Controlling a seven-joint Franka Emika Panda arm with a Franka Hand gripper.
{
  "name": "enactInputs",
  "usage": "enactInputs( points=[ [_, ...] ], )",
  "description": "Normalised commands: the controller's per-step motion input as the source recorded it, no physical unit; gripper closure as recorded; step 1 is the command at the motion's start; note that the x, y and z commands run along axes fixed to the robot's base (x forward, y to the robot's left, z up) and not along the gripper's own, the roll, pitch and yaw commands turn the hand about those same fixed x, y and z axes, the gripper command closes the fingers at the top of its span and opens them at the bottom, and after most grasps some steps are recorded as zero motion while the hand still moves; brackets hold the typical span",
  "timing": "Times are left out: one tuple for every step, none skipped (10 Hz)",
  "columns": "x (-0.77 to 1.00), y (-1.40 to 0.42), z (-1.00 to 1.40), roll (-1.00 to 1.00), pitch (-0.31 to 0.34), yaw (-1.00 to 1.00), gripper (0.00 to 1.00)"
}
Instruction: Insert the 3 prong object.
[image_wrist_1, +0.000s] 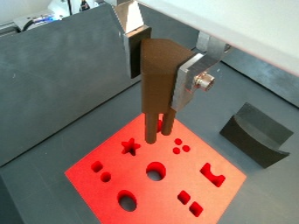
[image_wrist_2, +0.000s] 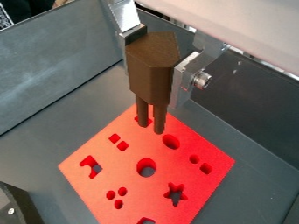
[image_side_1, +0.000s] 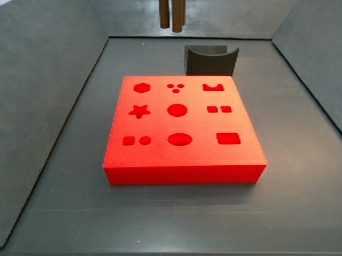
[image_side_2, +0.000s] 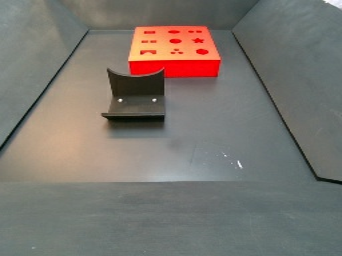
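The tool (image_wrist_1: 163, 63) hangs above the red block (image_side_1: 181, 125), closed on the 3 prong object (image_wrist_2: 149, 74); silver fingers (image_wrist_1: 191, 77) press the brown bar's sides in both wrist views, so the bar stays upright with its prongs pointing down, which is the attitude an insertion needs; the prongs hang clear of the block's top, apparently off to one side of the three small holes (image_wrist_1: 180, 145), though I cannot tell by how much.

In a side view only the prong tips (image_side_1: 173, 14) dip in at the far edge, the arm and tool being cut off; the other side view misses them entirely, showing just the block (image_side_2: 174, 50) at the far end of the table (image_side_2: 201, 150) and the dark grey curved holder (image_side_2: 135, 95) nearer; the holes' depth is hard to make out.
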Motion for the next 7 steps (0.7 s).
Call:
enactInputs(
  points=[
    [0.22, 0.05, -0.19, -0.09, 0.064, -0.18, 1.00],
    [0.45, 0.22, -0.33, -0.09, 0.154, -0.61, 1.00],
    [0.37, 0.27, -0.28, 0.00, 0.050, -0.75, 1.00],
    [0.37, 0.26, -0.27, 0.00, 0.034, -0.76, 1.00],
    [0.37, 0.27, -0.28, 0.00, 0.033, -0.76, 1.00],
    [0.39, 0.31, -0.29, 0.00, 0.053, -0.71, 1.00],
    [0.35, 0.30, -0.30, 0.11, 0.084, -0.66, 1.00]
  ],
)
